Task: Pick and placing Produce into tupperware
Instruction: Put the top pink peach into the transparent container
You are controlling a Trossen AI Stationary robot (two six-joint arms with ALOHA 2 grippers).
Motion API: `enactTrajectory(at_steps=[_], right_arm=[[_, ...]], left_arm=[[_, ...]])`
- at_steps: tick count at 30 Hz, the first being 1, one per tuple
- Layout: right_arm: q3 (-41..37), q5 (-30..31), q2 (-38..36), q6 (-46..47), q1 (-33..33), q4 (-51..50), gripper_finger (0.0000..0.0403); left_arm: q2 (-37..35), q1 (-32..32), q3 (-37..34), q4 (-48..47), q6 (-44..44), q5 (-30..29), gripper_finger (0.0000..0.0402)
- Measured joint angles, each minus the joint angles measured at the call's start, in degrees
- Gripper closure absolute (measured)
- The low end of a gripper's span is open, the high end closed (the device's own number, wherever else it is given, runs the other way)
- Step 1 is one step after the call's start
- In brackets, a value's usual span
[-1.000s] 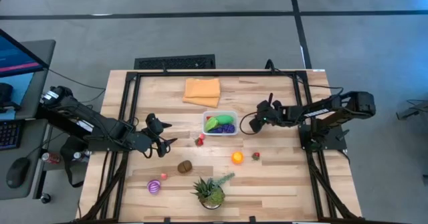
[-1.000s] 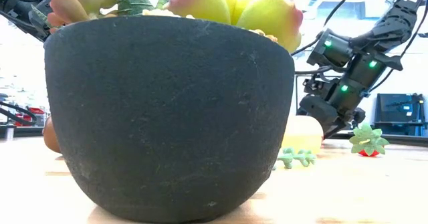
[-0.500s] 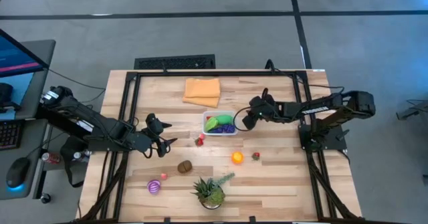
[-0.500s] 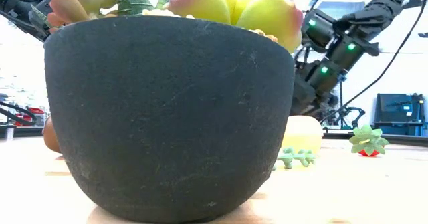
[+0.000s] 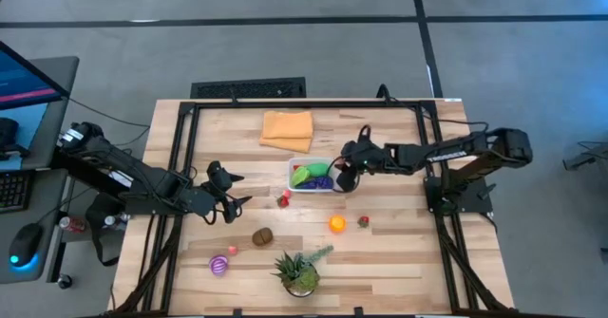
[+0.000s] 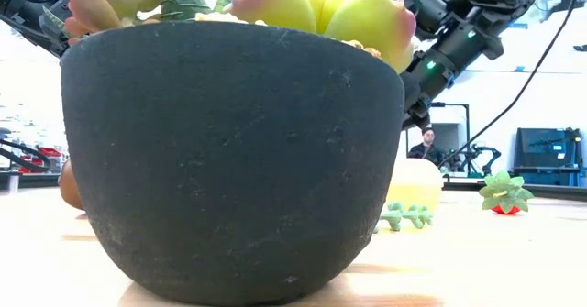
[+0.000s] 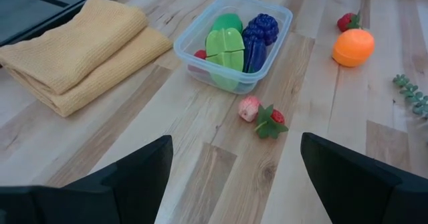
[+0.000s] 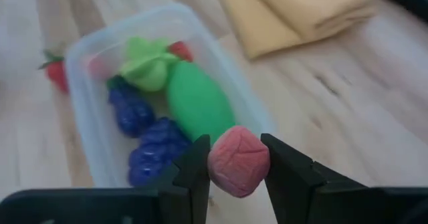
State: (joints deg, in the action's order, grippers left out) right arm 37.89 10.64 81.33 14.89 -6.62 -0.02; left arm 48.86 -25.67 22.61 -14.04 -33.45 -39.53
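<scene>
The clear tupperware tub (image 5: 293, 177) sits mid-table holding green and purple produce (image 8: 194, 103). My right gripper (image 5: 343, 177) hovers at the tub's right end, shut on a pink-red toy piece (image 8: 239, 161). My left gripper (image 5: 229, 196) waits open to the tub's left, and its fingers (image 7: 134, 177) stand wide apart. Loose produce lies on the wood: a strawberry (image 5: 283, 200), an orange (image 5: 336, 224), a second strawberry (image 5: 363, 221), a brown piece (image 5: 262, 235) and a striped purple piece (image 5: 219, 264). My right gripper pinches the pink-red piece by two opposite sides (image 8: 217, 164) between its two fingers. The fingers slant downward from the table's right side. The piece is lifted clear, above the tub's near rim (image 8: 221, 63) in the right wrist view.
A folded orange cloth (image 5: 287, 129) lies behind the tub toward the far edge. A potted spiky plant (image 5: 299, 272) stands near the front edge, and its dark pot (image 6: 229, 160) fills most of the low view. A black frame (image 5: 185, 147) borders the table.
My right gripper has risen and gone toward the table's left, from beside the tub's right end to just over it, rolling a little as it went. My left arm has kept still.
</scene>
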Motion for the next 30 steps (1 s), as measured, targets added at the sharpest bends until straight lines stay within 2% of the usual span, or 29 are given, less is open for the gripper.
enactTrajectory(at_steps=[11,30], right_arm=[[0.07,-0.70,0.53,-1.54,3.29,2.64,0.0289],[0.07,-1.56,0.59,-1.47,2.25,6.50,0.0289]], left_arm=[[0.00,-0.02,0.00,0.04,0.18,-0.22,0.0081],[0.00,-0.01,0.00,0.26,0.29,-0.39,0.0081]])
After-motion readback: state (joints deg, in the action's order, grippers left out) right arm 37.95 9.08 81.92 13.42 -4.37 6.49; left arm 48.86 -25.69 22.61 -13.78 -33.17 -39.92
